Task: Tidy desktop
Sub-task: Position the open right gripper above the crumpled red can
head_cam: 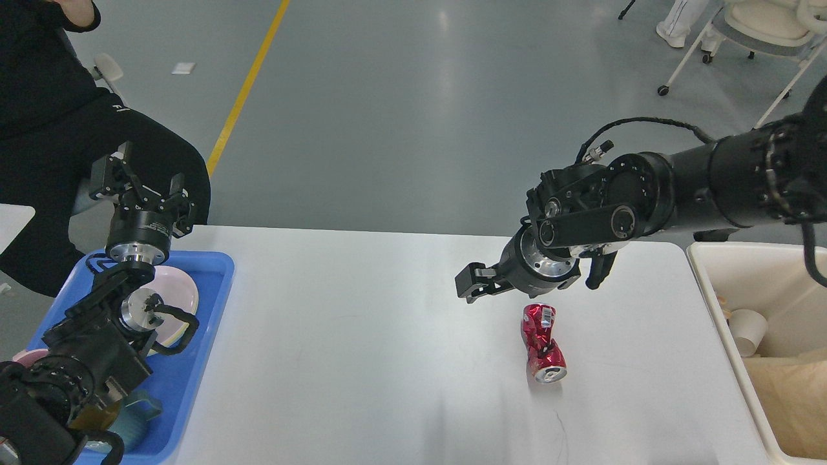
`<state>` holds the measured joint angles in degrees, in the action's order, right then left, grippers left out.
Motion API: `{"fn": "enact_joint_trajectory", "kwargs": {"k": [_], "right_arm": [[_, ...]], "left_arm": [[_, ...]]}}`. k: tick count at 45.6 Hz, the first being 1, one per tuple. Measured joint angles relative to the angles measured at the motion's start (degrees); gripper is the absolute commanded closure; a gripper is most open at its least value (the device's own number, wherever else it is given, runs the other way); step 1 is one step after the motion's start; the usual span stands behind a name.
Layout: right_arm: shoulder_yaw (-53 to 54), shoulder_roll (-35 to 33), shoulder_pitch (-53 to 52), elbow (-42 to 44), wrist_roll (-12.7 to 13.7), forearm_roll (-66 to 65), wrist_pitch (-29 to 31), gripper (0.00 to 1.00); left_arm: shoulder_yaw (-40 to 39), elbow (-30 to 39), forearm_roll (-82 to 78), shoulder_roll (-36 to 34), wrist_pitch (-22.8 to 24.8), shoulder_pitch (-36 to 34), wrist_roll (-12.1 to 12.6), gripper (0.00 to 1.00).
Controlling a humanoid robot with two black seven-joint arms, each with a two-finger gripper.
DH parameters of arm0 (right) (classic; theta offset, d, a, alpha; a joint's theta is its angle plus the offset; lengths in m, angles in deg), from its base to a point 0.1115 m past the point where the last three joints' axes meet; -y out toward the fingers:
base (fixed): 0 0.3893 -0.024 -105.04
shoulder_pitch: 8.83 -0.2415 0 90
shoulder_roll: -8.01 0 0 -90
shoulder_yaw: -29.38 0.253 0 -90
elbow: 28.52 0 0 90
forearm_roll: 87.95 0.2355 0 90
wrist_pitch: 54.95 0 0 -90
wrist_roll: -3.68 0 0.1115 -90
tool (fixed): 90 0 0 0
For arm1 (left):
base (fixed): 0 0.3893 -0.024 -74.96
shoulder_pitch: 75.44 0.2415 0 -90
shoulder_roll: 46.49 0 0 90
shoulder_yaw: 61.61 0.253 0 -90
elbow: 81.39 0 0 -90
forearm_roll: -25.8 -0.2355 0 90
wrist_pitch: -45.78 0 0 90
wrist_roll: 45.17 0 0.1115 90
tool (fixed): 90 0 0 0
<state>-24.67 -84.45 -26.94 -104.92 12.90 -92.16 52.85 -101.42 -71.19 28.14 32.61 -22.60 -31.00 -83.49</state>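
A: Fingers of the right gripper are seen end-on and dark at the wrist's far end, so whether they are parted or closed cannot be told. Nothing is held by it; it hangs just beyond the upper end of the crushed can.

B: And the left gripper?

A: It is raised above the blue tray with its two fingers spread apart and nothing between them.

B: How is the can expected to handle?

A: It is judged light and thin-walled, red and glossy, pinched at the waist and creased all over. A grip across the narrow waist is likely the firmest; the shiny flared ends may slip, and the walls may give further under pressure.

B: Where is it lying?

A: On its side on the desktop, a smooth matte white surface with rounded corners, right of centre, its silver lid end turned toward the near edge. The cream bin stands at the right end, with a paper cup inside; a pale plate rests in the tray.
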Motion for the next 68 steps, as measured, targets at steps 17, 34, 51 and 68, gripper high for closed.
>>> {"fn": "enact_joint_trajectory", "kwargs": {"k": [17, 34, 51, 68], "right_arm": [[0.11, 0.26, 0.43, 0.04, 0.01, 0.0, 0.06, 0.0], [0.27, 0.17, 1.19, 0.04, 0.01, 0.0, 0.99, 0.0], [0.19, 0.18, 1.51, 0.04, 0.01, 0.0, 1.01, 0.0], [0.31, 0.2, 1.51, 0.04, 0.01, 0.0, 1.63, 0.0]], "left_arm": [[0.0, 0.0, 0.0, 0.0, 0.0, 0.0, 0.0, 0.04], [0.0, 0.0, -0.02, 0.0, 0.0, 0.01, 0.0, 0.04], [0.0, 0.0, -0.02, 0.0, 0.0, 0.02, 0.0, 0.04], [0.0, 0.0, -0.02, 0.0, 0.0, 0.02, 0.0, 0.04]]}}
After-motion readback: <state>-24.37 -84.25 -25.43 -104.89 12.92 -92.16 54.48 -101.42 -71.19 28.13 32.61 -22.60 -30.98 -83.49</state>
